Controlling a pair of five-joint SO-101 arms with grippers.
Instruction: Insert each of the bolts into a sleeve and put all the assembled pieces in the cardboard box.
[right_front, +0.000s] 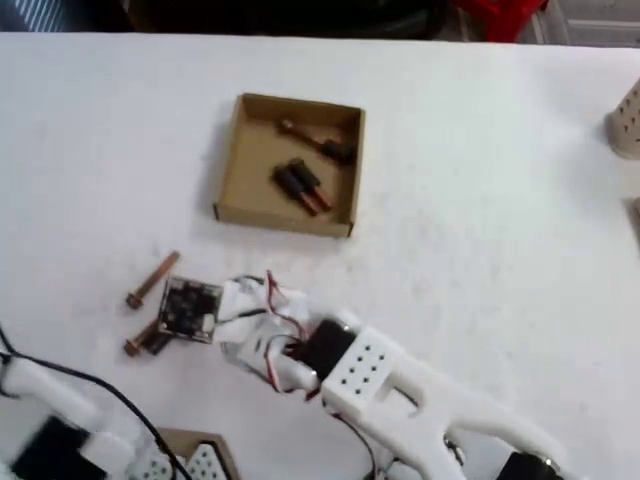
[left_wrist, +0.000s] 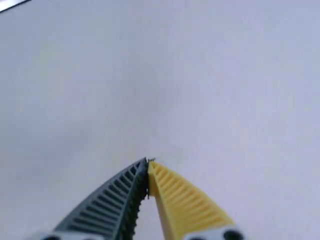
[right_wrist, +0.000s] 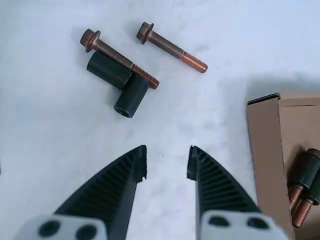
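Two copper-coloured metal bolts (right_wrist: 120, 57) and two black cylindrical sleeves (right_wrist: 131, 96) lie loose near the brown cardboard box (right_wrist: 262, 150), which holds assembled pieces (right_wrist: 305, 190). Right gripper (right_wrist: 166, 162) fingers parted, empty; left gripper (left_wrist: 149, 172) fingers pressed together, empty.

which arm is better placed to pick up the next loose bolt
Right. The right gripper is open, facing the two loose bolts and two sleeves nearby. The left gripper is shut over bare table.
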